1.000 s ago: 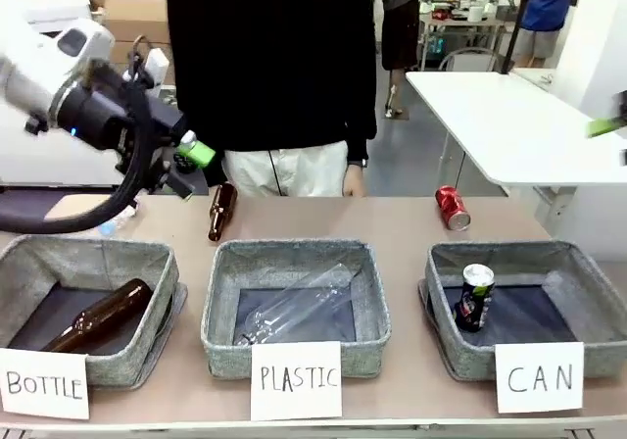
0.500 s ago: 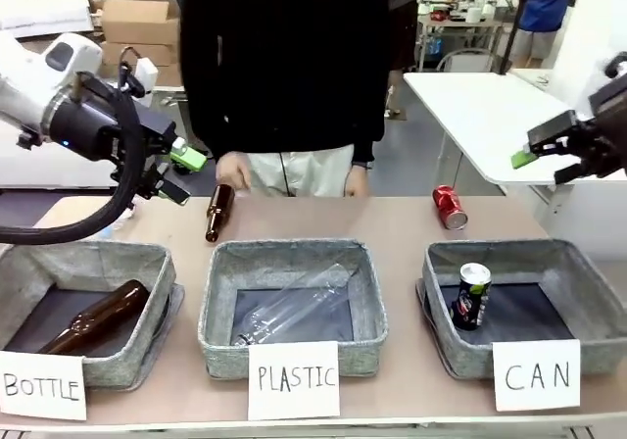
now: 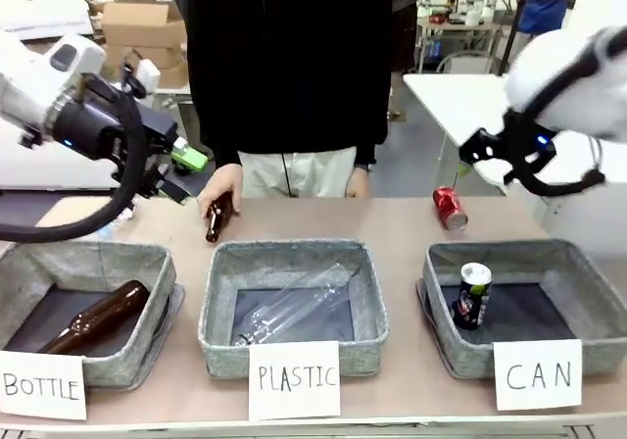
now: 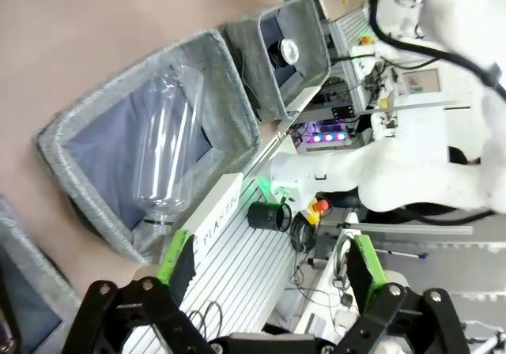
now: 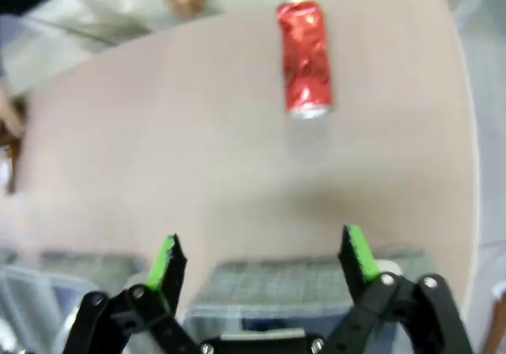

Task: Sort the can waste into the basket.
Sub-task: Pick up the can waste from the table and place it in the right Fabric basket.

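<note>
Two cans matter here. The black can stands upright inside the basket behind the "CAN" card at lower right of the front view. The red can lies on its side on the bare desk, just beyond that basket's far rim.

Motion blur smears the right arm at upper right, so its jaws are hard to make out there. The right wrist view, itself soft, shows the right jaws spread wide and empty above a grey basket rim at the bottom of the frame. The red can sits in that frame's upper middle, well apart from them. The left jaws are released too, with nothing between the green pads.

The person is cut off by the top edge. One hand covers the upper end of a brown bottle lying on the desk. A second brown bottle is partly hidden by the wall of the "BOTTLE" basket. A clear plastic bottle lies in the "PLASTIC" basket.

The desk is plain tan. Behind it stand a white table at right and a cardboard box at upper left.
</note>
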You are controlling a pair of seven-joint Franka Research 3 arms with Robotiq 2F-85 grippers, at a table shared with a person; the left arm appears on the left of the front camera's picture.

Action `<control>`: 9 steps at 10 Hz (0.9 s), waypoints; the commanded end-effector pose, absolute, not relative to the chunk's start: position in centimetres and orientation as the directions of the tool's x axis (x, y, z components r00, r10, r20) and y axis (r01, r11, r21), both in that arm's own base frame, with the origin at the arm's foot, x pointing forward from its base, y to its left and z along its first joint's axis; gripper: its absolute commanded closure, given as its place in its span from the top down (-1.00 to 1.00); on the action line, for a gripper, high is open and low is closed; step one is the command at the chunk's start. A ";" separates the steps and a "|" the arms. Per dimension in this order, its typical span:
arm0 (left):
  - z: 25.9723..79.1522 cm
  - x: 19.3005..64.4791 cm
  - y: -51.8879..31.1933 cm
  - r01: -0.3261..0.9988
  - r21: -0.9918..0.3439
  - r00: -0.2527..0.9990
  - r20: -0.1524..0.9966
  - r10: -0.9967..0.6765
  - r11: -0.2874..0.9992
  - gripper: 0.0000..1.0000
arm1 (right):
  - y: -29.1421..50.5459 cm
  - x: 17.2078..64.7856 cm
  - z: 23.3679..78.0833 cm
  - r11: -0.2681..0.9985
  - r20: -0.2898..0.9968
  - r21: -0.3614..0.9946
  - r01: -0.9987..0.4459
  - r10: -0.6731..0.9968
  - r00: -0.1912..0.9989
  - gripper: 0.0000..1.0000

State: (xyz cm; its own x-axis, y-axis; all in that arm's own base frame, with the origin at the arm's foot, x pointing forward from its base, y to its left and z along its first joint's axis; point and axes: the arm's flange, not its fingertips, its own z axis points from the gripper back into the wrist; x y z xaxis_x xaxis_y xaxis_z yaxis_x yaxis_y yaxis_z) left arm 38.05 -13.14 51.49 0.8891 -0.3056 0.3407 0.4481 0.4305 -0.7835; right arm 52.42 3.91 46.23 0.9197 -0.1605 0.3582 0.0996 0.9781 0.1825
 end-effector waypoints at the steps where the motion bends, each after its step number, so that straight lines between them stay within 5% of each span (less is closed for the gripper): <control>1: 51.8 37.9 -13.0 0.448 -0.781 0.888 0.332 -0.318 0.436 1.00 | 4.6 62.2 45.3 0.980 0.228 0.071 0.187 -0.199 0.953 1.00; 3: 51.8 37.9 -13.0 0.448 -0.781 0.888 0.332 -0.318 0.436 1.00 | 4.6 65.4 41.4 0.979 0.144 0.019 0.202 -0.202 0.969 1.00; 5: 51.8 37.9 -13.0 0.448 -0.781 0.888 0.332 -0.318 0.436 1.00 | 4.7 66.0 37.6 0.975 0.091 0.113 0.192 -0.202 0.975 1.00; 6: 51.8 37.9 -13.0 0.448 -0.781 0.888 0.332 -0.318 0.436 1.00 | 3.7 65.1 38.5 0.981 0.156 0.016 0.193 -0.193 0.969 1.00; 9: 51.8 37.9 -13.0 0.448 -0.781 0.888 0.332 -0.318 0.436 1.00 | 4.0 67.5 34.7 0.979 0.085 0.024 0.203 -0.205 0.975 1.00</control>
State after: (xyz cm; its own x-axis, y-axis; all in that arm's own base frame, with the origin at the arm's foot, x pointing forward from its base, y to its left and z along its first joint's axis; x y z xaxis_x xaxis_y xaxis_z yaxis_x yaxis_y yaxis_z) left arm 38.03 -13.16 51.53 0.8886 -0.3065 0.3412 0.4492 0.4307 -0.7828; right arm 65.98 4.09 36.52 0.9726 -0.2040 0.1114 0.2020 0.9790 0.0288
